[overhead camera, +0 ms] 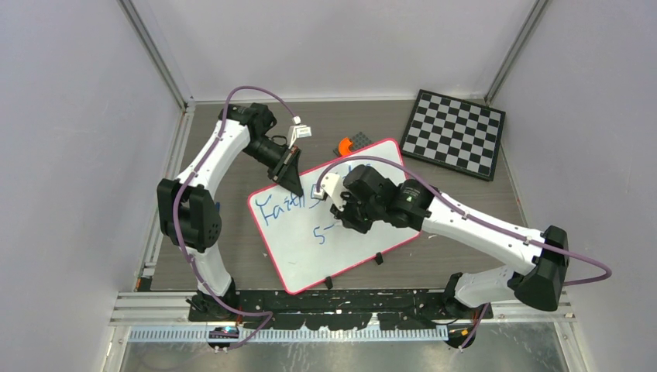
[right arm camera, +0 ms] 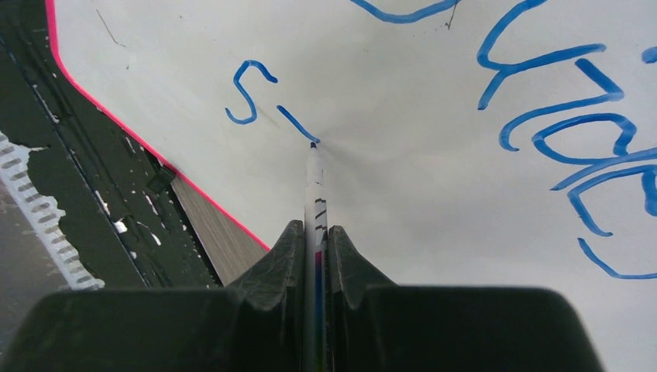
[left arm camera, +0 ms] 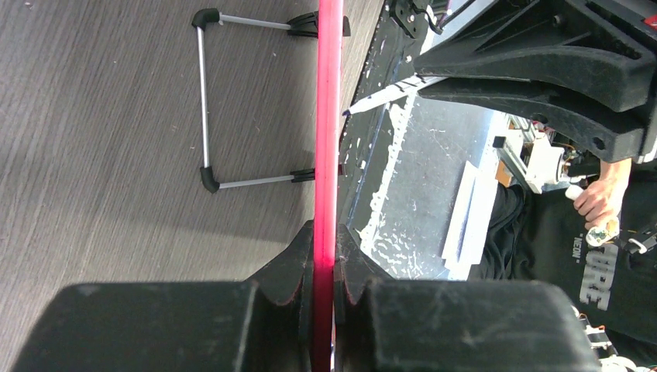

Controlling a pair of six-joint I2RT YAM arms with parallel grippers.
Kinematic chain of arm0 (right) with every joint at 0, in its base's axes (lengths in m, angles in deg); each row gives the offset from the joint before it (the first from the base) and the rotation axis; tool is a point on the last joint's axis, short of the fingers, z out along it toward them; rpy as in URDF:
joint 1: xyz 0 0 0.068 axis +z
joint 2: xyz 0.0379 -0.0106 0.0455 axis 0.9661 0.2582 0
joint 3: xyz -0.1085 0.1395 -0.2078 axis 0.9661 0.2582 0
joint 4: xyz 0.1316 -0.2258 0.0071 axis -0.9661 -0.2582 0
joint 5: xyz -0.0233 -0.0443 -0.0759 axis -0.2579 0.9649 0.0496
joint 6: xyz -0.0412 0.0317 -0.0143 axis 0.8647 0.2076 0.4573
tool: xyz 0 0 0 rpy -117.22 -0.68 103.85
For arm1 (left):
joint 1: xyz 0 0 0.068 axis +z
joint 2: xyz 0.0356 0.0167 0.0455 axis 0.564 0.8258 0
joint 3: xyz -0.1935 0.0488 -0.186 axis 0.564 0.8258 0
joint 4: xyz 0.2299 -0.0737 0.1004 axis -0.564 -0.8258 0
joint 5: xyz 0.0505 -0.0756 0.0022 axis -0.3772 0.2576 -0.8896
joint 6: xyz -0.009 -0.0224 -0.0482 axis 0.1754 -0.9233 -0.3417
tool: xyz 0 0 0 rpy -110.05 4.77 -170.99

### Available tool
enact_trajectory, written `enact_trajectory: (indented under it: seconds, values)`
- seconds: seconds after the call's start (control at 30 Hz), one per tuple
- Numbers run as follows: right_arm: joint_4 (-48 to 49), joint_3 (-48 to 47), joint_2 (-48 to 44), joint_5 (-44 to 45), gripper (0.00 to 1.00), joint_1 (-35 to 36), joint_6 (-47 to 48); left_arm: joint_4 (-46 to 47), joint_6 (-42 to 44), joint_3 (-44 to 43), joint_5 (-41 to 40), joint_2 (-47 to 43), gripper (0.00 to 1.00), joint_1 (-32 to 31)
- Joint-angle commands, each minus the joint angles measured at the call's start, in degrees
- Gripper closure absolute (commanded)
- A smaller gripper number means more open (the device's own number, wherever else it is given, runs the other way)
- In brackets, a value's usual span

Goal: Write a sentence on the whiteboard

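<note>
Board pinned, pen writing
The left gripper (left arm camera: pixel 325 260) clenches the whiteboard (overhead camera: pixel 310 256) rim mid-frame, likely to stop it sliding; the right gripper (right arm camera: pixel 314 240) grasps a marker (right arm camera: pixel 314 178), tip touching the sentence (overhead camera: pixel 287 208) at its second line

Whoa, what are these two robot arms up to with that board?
They are writing on a whiteboard. The left gripper is shut on its red rim, apparently steadying it. The right gripper holds a marker with its tip on the surface. The blue sentence has its first line; the second has only an S and one short stroke.
</note>
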Motion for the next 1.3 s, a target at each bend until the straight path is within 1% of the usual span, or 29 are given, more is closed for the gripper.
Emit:
enact_trajectory:
  seconds: [0.0,0.23,0.5,1.03,1.27]
  values:
    - [-0.3,-4.7,-1.0,-3.6,1.0,0.1,-0.6,-0.1,1.1,-0.9,-5.0,0.9,1.0,0.1]
    - [3.6,-4.7,1.0,-2.3,1.0,0.0,-1.8,0.1,0.9,-0.7,-5.2,1.0,1.0,0.1]
    - [5.3,-2.9,2.3,-0.2,1.0,0.0,-1.8,0.0,1.1,-0.8,-5.2,0.6,1.0,0.1]
    - [2.9,3.2,0.7,-2.6,1.0,0.5,-1.4,0.1,1.3,-0.3,-5.6,1.0,1.0,0.1]
    - [2.6,4.4,-0.3,-3.1,1.0,0.6,-1.0,0.0,1.3,-0.4,-5.8,1.0,1.0,0.1]
